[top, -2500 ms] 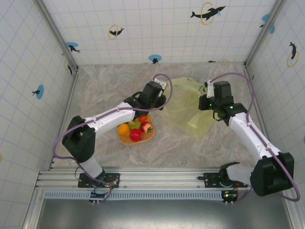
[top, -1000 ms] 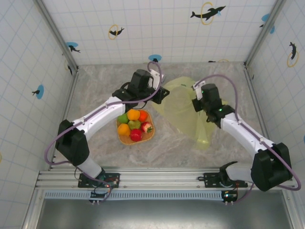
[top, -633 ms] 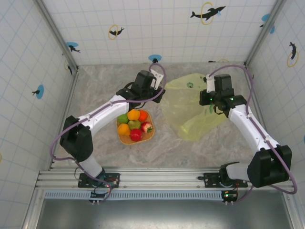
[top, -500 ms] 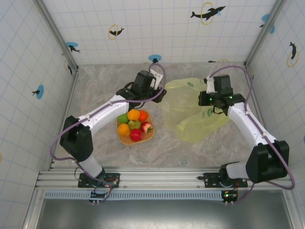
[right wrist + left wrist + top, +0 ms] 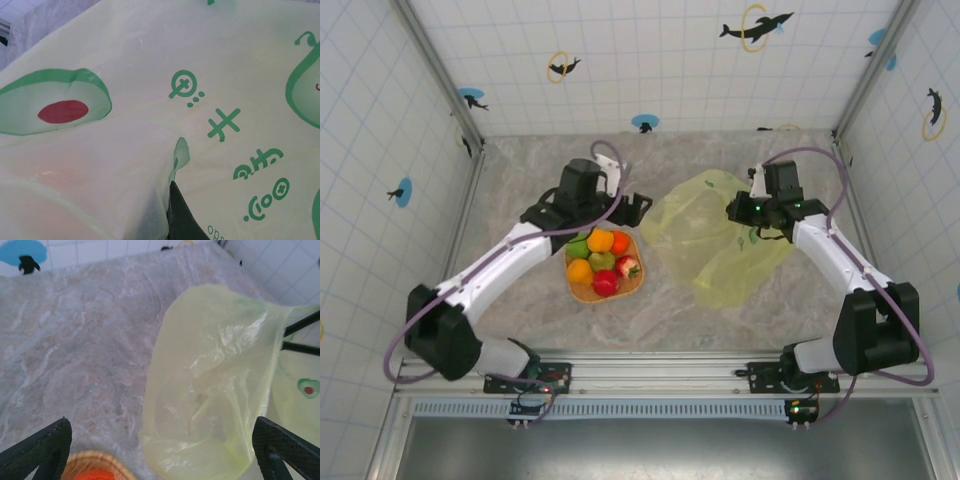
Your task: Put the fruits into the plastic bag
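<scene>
Our right end effector (image 5: 736, 211) pinches the plastic bag (image 5: 705, 242); we should hold its mouth high. Our open, empty left end effector (image 5: 637, 208) should straddle one orange fruit (image 5: 601, 241) squarely.

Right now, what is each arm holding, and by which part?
The right gripper is shut on the plastic bag, pinching its right-hand edge. The left gripper is open, holding nothing.

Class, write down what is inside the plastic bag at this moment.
No fruit shows through the translucent bag; the fruits sit on the plate. Folds near the right end effector hide part of its inside.
</scene>
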Controlling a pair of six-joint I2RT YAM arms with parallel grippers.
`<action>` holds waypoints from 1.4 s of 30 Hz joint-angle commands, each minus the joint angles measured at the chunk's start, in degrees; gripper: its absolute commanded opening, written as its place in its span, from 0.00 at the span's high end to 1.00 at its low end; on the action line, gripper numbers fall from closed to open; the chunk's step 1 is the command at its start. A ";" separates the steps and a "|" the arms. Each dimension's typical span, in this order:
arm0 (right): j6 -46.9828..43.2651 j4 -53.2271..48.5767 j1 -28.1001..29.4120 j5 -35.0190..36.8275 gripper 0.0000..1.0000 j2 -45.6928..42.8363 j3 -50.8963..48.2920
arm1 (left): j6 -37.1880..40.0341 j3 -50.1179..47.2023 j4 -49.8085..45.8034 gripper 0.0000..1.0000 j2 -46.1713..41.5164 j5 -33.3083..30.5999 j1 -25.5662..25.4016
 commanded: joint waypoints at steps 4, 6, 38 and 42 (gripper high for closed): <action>2.14 2.02 -0.38 -1.20 1.00 1.33 -1.20 | -3.80 -4.05 -7.69 0.03 -8.08 -1.31 4.92; 2.14 1.70 -0.38 -1.11 1.00 1.67 -0.82 | -4.57 -4.44 -10.45 0.03 -8.81 -1.47 7.15; 0.75 0.05 -0.38 -0.42 1.00 3.34 -0.43 | 6.55 1.25 -25.33 0.11 8.88 -9.98 5.67; 0.74 1.05 -0.40 0.02 1.00 2.44 -1.44 | 7.13 1.88 -24.44 0.16 10.20 -10.02 5.05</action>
